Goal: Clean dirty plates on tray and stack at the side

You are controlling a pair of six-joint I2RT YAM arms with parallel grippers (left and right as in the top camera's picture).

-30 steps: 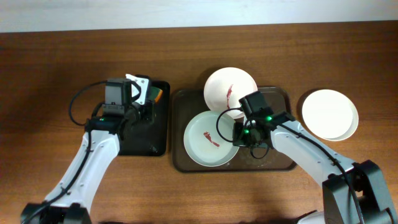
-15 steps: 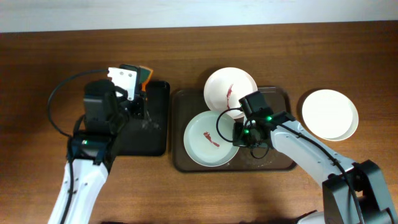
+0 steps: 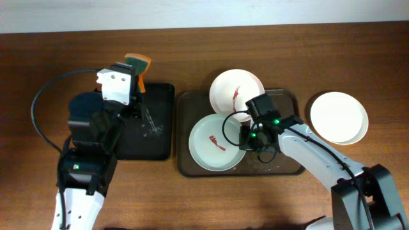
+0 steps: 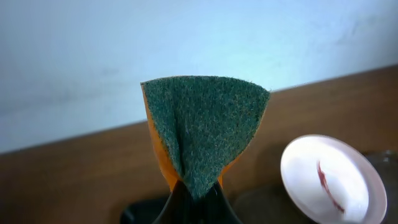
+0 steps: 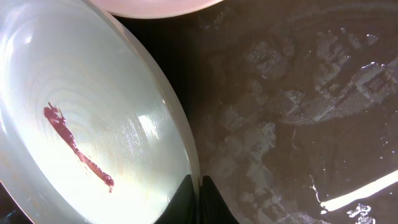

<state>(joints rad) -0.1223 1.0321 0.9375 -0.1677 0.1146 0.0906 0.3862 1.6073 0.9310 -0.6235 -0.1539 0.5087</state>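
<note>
Overhead, the left gripper (image 3: 138,75) hung over the table (image 3: 192,57) at the far left corner of the black tray (image 3: 160,144), its pincer closed tight on a sponge (image 3: 137,61). The left wrist view showed that sponge pinched at its bottom edge and folded, green scouring face toward the camera, orange backing along its sides. Pale flecks lay on the black tray's floor.

Just right of the black tray sat the brown tray (image 3: 287,167), which carried 2 of the 3 plates. The near plate (image 3: 214,144) lay in the tray's left half with 1 red streak across its middle. The far plate (image 3: 236,89), also marked with a red smear, rested over the tray's far rim and partly over the table. Its lower edge met the near plate's upper edge, though whether it overlapped could not be told.

The right gripper (image 3: 246,142) was down inside the brown tray at the near plate's right side. The right wrist view showed its fingers shut narrowly on that plate's rim, with wet-looking patches on the bare tray floor beside it.

Farthest right, the clean plate (image 3: 339,117) sat on the table, plain white, just beside the brown tray and apart from it.
</note>
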